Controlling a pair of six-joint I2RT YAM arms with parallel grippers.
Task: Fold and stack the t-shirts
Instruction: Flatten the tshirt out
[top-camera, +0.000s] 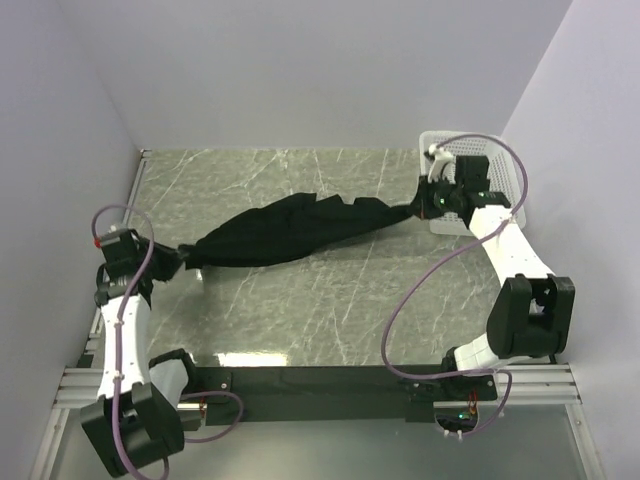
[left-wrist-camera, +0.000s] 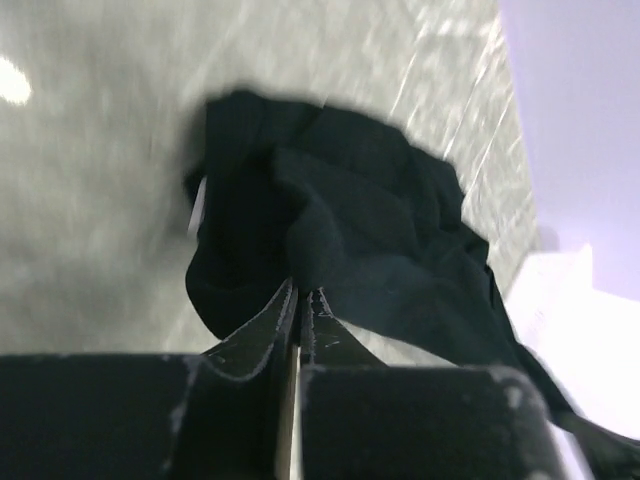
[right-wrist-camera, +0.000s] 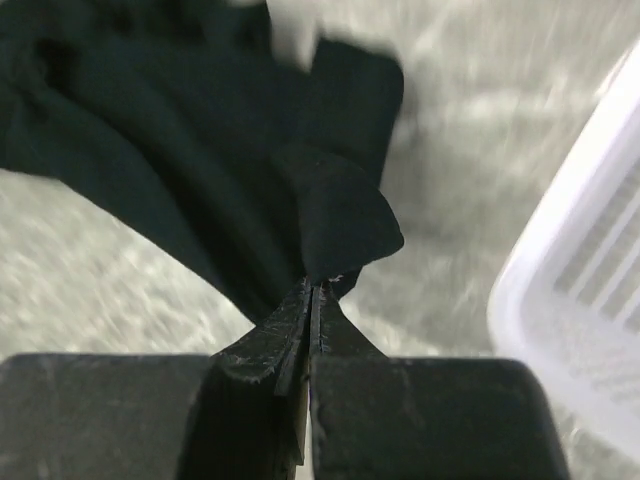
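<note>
The black t-shirt (top-camera: 290, 230) hangs bunched and stretched between my two grippers, across the middle of the grey marbled table. My left gripper (top-camera: 183, 255) is shut on its left end; in the left wrist view the cloth (left-wrist-camera: 340, 240) bulges right past my closed fingertips (left-wrist-camera: 300, 292). My right gripper (top-camera: 418, 208) is shut on its right end; in the right wrist view the cloth (right-wrist-camera: 200, 130) spreads up and left from my closed fingertips (right-wrist-camera: 314, 286). The chest logo is hidden in the folds.
A white perforated plastic basket (top-camera: 510, 175) stands at the table's far right, just behind my right gripper; its wall shows in the right wrist view (right-wrist-camera: 580, 300). Walls close the table's left, back and right sides.
</note>
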